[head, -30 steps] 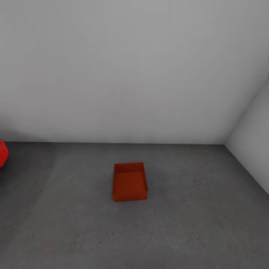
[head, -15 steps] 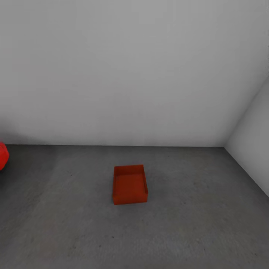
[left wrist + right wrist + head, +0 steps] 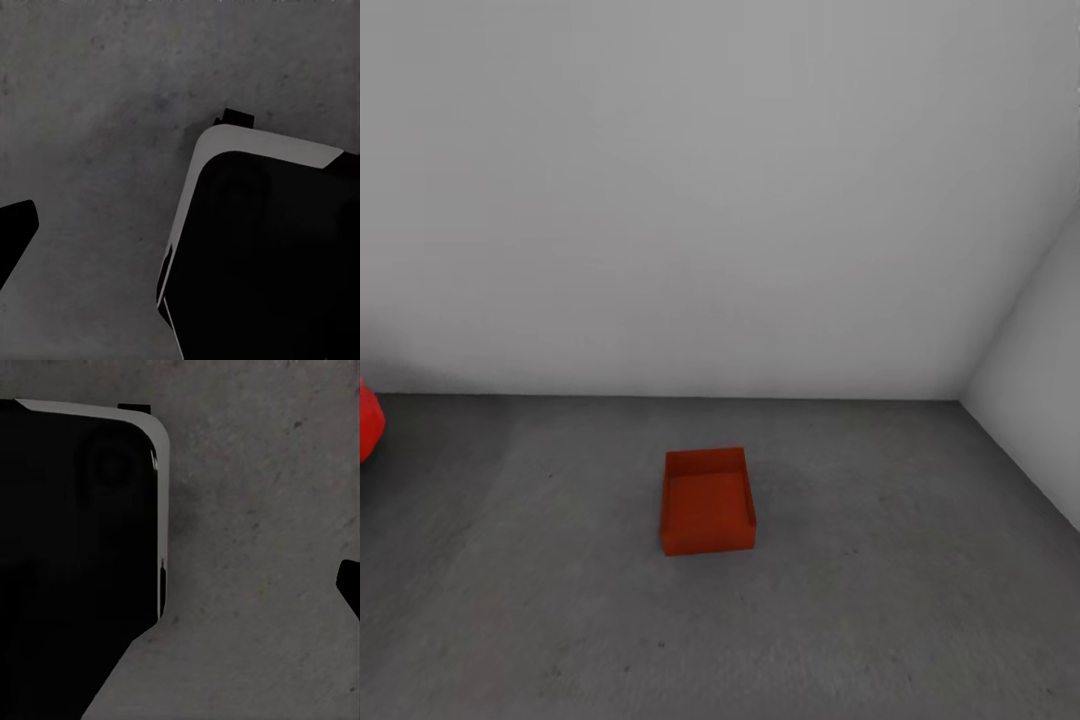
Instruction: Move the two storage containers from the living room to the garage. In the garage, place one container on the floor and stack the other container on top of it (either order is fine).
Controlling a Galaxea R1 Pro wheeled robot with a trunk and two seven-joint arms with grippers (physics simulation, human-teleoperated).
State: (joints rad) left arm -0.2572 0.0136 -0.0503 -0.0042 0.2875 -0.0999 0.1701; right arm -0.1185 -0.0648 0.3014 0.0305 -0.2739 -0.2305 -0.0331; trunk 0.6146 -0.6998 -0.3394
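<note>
You are looking down at 1 storage container (image 3: 707,501) sitting upright on the dark concrete floor (image 3: 880,600) of the garage, well out from the pale grey far wall (image 3: 710,200) and left of the corner where the right wall (image 3: 1040,420) meets it. It is empty, with nothing stacked on it. At the far left edge a sliver of the glossy red car (image 3: 368,420) shows.

Over the last second the whole head view has slid: the container, the wall's base line and the car all sit slightly lower in the picture than before, and the container looks about the same size. That reads as the camera moving, most likely the head tipping up, not the box being shifted.

For the task, this suggests 1 of the 2 containers is already placed, and you are probably leaving to fetch the other.

Both wrist views look down on bare concrete past the robot's black, white-edged base (image 3: 262,247). A dark fingertip (image 3: 15,229) shows at the edge of the left wrist view, but I cannot tell whether either gripper is spread or pressed together.
</note>
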